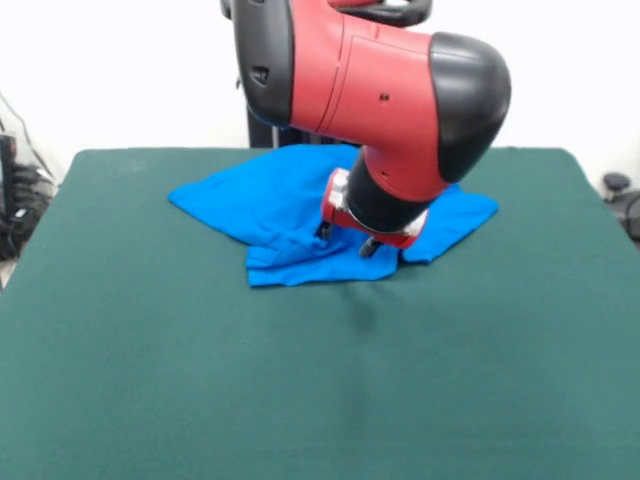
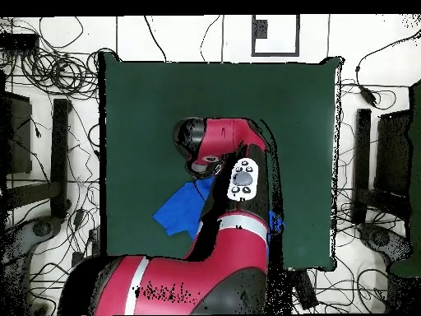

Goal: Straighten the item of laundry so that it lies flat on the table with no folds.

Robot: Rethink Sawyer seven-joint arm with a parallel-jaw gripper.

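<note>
In the front view the near half of the table (image 1: 300, 400) is bare green felt. Past it the blue T-shirt (image 1: 270, 215) lies bunched in folds on the far half, roughly centred. The gripper (image 1: 345, 240) hangs low over the shirt's near edge (two dark fingertips show, standing apart, nothing visibly pinched between them). Behind rises the red and black arm (image 1: 380, 90). From overhead the arm covers most of the shirt (image 2: 179, 212).
</note>
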